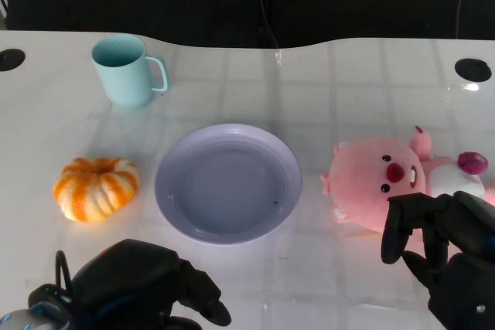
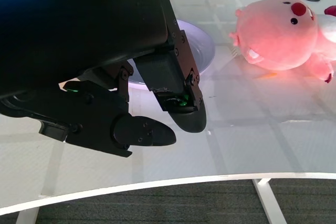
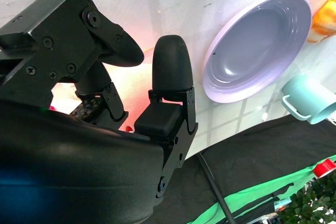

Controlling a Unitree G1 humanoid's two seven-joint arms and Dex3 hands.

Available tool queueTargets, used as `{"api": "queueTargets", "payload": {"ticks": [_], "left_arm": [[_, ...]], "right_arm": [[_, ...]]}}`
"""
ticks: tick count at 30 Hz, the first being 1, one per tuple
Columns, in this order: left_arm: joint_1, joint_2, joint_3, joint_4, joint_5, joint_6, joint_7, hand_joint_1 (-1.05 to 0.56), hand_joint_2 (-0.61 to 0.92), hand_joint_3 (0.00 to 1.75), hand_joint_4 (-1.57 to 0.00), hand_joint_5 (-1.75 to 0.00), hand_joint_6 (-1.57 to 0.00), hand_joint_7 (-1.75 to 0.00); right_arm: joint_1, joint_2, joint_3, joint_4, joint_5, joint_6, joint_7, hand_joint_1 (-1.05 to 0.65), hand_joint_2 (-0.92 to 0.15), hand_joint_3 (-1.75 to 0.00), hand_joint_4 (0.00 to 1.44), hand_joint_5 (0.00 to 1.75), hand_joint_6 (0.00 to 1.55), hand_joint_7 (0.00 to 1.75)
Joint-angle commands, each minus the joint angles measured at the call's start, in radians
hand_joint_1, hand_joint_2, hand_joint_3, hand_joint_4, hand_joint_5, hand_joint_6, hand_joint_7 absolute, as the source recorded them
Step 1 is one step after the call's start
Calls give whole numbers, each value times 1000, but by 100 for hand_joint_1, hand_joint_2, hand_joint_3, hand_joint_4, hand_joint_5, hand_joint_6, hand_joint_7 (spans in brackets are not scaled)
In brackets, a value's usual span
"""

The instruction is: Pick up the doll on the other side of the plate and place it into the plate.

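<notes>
Worktop [image 1: 325, 75]: white, glossy, carrying everything. Plate [image 1: 288, 161]: lilac, shallow, central, nothing in it, ready as the target. Doll [image 1: 379, 179]: pink plush, lying just right of the plate, apart from its rim, not yet lifted. Right hand [image 1: 441, 245]: holds nothing, fingers nearly closed and arched over the doll's near edge, apparently set to grasp. Left hand [image 1: 147, 284]: low at the near edge, fingers loosely apart, idle. Mug [image 1: 124, 71], pale blue, and pumpkin [image 1: 97, 188], orange, stand left.

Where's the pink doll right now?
In the head view the pink doll lies on the table right of the plate, just beyond the right hand.
</notes>
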Motion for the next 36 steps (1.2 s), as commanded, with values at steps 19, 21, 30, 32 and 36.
{"api": "queueTargets", "payload": {"ticks": [19, 21, 30, 32, 36], "left_arm": [[-5, 21, 8, 2, -4, 3, -7, -23, 92, 27, -75, -126, -108, -1], [-5, 21, 8, 0, -4, 4, -8, -23, 92, 27, -75, -126, -108, -1], [-9, 25, 9, 10, -5, -5, -5, -23, 92, 28, -74, -127, -108, -1], [-10, 27, 9, 11, -3, -8, -3, -23, 92, 28, -74, -127, -108, -1], [-9, 26, 8, 13, -4, -6, -3, -23, 92, 27, -74, -127, -108, -1]], "right_arm": [[-10, -13, -14, -6, 6, 0, -1, -1, -37, -128, 82, 175, 81, 134], [-10, -15, -14, -3, 7, -6, -2, -1, -37, -128, 82, 175, 81, 134], [-5, 13, -35, -20, 44, -2, -21, 0, -39, -122, 82, 157, 79, 122], [-1, 22, -42, -23, 51, -11, -32, 0, -44, -113, 81, 145, 80, 107], [2, 37, -55, -22, 25, -69, -110, -9, -64, -62, 74, 93, 79, 47]]}}
